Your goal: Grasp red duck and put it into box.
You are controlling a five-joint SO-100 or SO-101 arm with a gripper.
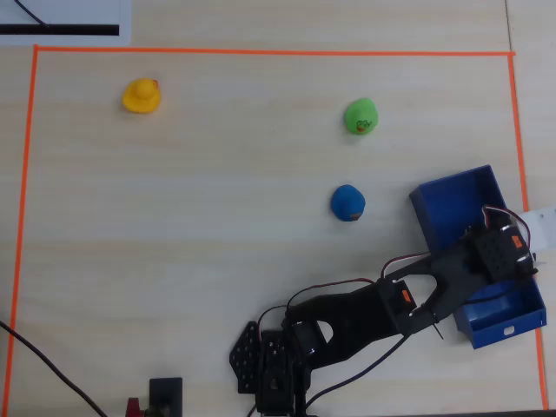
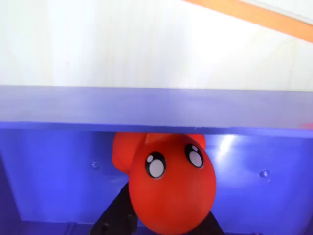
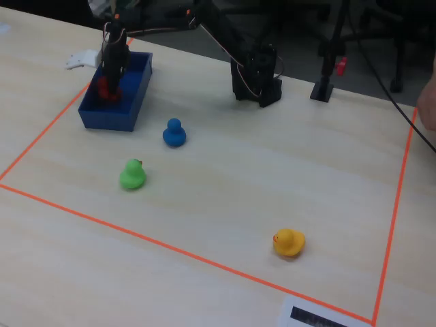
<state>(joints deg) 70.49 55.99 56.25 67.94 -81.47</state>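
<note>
The red duck (image 2: 173,191) fills the lower middle of the wrist view, with dark fingers (image 2: 117,218) against its left and right sides. My gripper (image 2: 164,223) is shut on it, down inside the dark-blue box (image 2: 146,105). In the fixed view the gripper (image 3: 107,85) stands upright in the box (image 3: 109,117) with the red duck (image 3: 103,88) at its tip, near the front end. In the overhead view the arm's wrist covers the duck; the box (image 1: 452,204) lies at the right edge.
A blue duck (image 1: 347,202) sits just left of the box, a green duck (image 1: 361,116) beyond it, and a yellow duck (image 1: 141,95) at the far left. Orange tape (image 1: 261,52) borders the table area. The arm's base (image 1: 274,365) stands at the bottom edge.
</note>
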